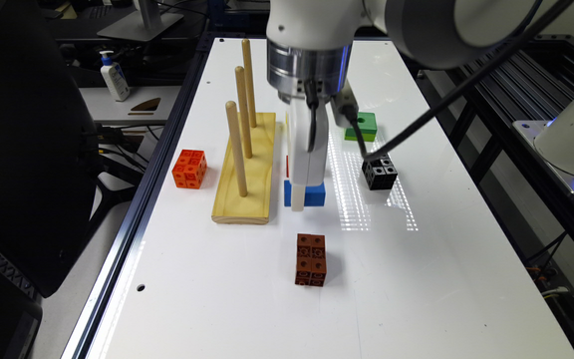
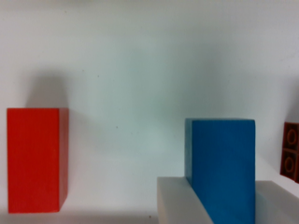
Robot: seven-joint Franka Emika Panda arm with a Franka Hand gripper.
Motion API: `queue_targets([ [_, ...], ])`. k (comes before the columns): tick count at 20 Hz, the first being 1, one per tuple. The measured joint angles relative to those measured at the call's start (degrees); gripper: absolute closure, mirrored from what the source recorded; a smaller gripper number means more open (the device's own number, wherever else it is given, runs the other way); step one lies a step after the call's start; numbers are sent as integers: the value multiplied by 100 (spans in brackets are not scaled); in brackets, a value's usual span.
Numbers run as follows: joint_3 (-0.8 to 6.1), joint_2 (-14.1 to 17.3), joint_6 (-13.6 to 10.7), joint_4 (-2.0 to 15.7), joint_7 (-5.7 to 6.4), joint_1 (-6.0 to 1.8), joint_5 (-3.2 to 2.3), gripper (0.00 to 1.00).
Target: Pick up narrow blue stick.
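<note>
Here we see the gripper (image 2: 222, 200) with its two white fingers (image 2: 180, 203) set on either side of the narrow blue stick (image 2: 224, 168), pressed to its flanks, so the jaws are clamped on it. In the exterior view the stick (image 1: 312, 194) sits low at the white table (image 1: 416, 279), just beside the wooden peg board (image 1: 247, 174) with three upright pegs; whether it touches the surface we cannot tell.

The wrist view gives us the red block (image 2: 35, 161) whole, lying well apart from the blue one, while the exterior view shows a mere red sliver (image 1: 287, 166) behind the gripper (image 1: 301, 199). The exterior view adds the brown cube stack (image 1: 311, 260), the black cube (image 1: 379, 172), the green block (image 1: 361, 126) and the orange cube (image 1: 189, 169).

Open white surface lies around the brown stack and on toward the exterior view's right edge. Past the table's left edge stand a black chair and a sanitiser bottle (image 1: 114, 76).
</note>
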Motion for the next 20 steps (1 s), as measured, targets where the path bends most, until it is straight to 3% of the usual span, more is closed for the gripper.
queue_targets([
  [4, 3, -82, -51, 1, 6, 0, 0, 100],
  [10, 27, -473, -455, -1, 60, 0, 0, 100],
  [15, 29, -550, -504, 5, 65, 0, 0, 100],
  [20, 45, -935, -875, 3, 87, 0, 4, 100],
])
